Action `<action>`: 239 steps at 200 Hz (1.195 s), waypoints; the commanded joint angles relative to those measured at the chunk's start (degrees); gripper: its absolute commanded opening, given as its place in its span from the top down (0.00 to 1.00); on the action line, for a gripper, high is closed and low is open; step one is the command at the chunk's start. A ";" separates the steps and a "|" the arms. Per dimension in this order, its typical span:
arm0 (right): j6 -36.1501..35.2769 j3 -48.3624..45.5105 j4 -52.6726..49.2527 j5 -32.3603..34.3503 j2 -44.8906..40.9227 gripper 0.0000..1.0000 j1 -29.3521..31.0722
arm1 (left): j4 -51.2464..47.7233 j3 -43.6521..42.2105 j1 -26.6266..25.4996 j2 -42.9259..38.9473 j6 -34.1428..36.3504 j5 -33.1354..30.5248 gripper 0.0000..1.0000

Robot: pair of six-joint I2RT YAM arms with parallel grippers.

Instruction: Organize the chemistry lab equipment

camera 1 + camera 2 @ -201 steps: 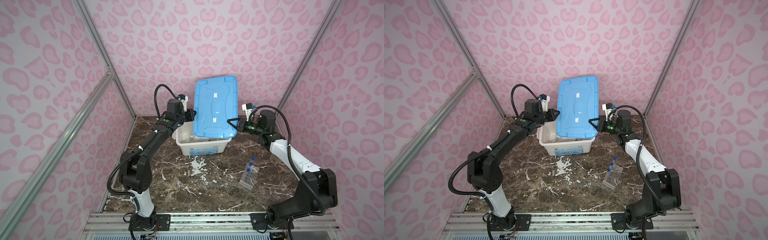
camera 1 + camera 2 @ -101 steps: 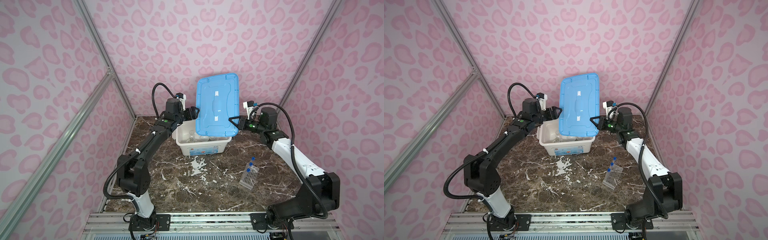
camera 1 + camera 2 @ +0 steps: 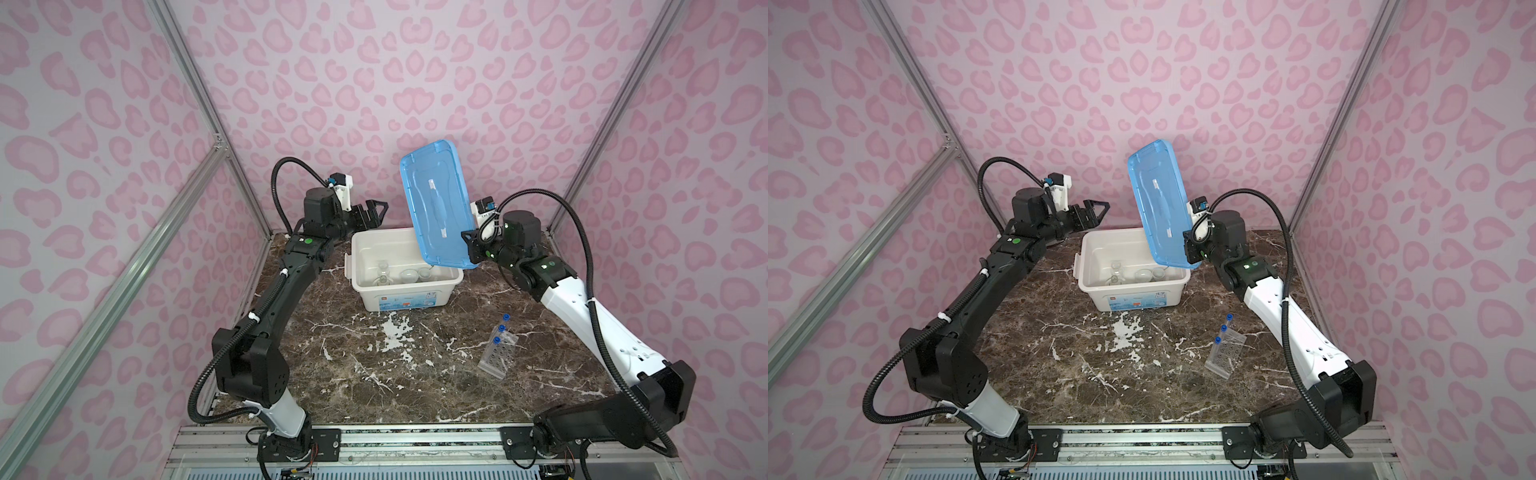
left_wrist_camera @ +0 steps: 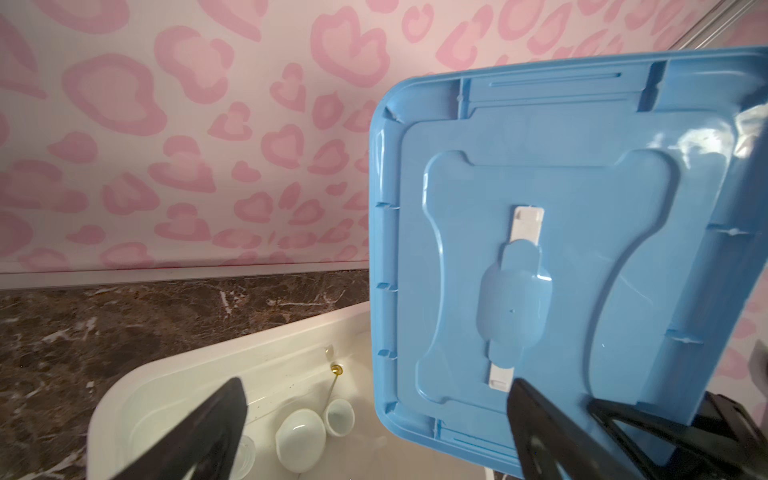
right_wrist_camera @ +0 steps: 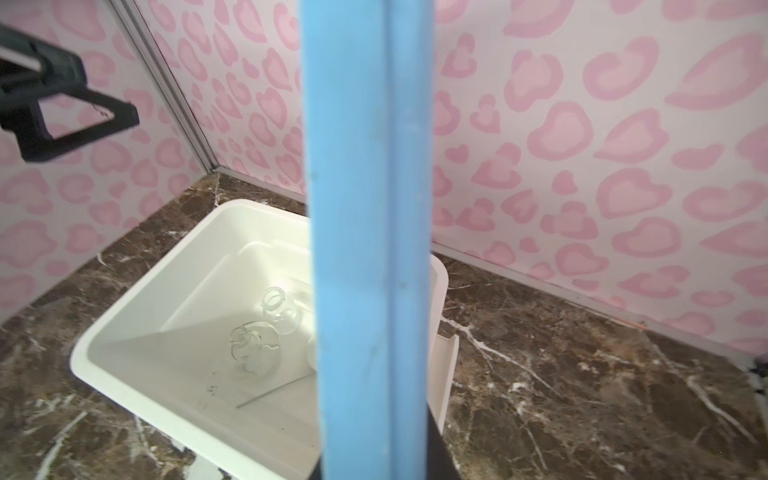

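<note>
**Lid held on edge over the open box; glassware inside, rack out on the table**

The right claw (image 3: 471,250) (image 3: 1190,249) is pressed together on the lower right edge of the blue lid (image 3: 436,203) (image 3: 1156,199). The lid stands nearly upright, leaning a little to the left at the top, above the right end of the white box (image 3: 407,297). Whether it touches the box rim I cannot tell. In the right wrist view the lid runs edge-on through the middle, with a black finger against its lower part.

The left claw (image 3: 379,212) (image 3: 1096,210) is spread wide and holds nothing. It hovers above the box's back left corner, apart from the lid; in the left wrist view the lid's underside faces it.

Two clear flasks (image 3: 382,272) stand in the box near its left side, and two white dishes (image 3: 415,274) sit just beside them, near the front wall. All four lie below both claws and between them, untouched.

The clear rack (image 3: 498,353) stands on the marble table (image 3: 374,374) in the front right area, well apart from both claws and near the right arm's white forearm. Three blue-capped tubes (image 3: 502,328) stand in the rack.
</note>
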 commanded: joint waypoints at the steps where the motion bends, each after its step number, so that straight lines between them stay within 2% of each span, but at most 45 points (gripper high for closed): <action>1: -9.87 -0.14 5.06 11.62 -0.76 0.94 2.67 | 6.52 1.29 1.49 -0.29 -6.36 9.51 0.02; 55: -23.98 -4.64 14.47 24.50 -2.43 0.94 9.49 | 15.44 1.54 5.02 -0.95 -18.95 16.40 0.02; 118: -44.96 -11.58 29.43 34.00 -0.83 0.94 15.61 | 30.10 0.10 8.12 0.87 -36.46 21.21 0.02; 157: -51.92 -13.53 34.94 36.97 0.85 0.94 17.32 | 29.60 -1.09 8.18 2.08 -38.43 22.49 0.02; 198: -56.03 -15.97 40.27 37.88 2.54 0.95 18.39 | 27.80 -4.84 8.25 1.95 -38.73 24.06 0.00; 239: -59.19 -17.62 44.42 39.03 4.36 0.95 18.91 | 27.02 -9.49 8.25 0.89 -38.20 25.37 0.06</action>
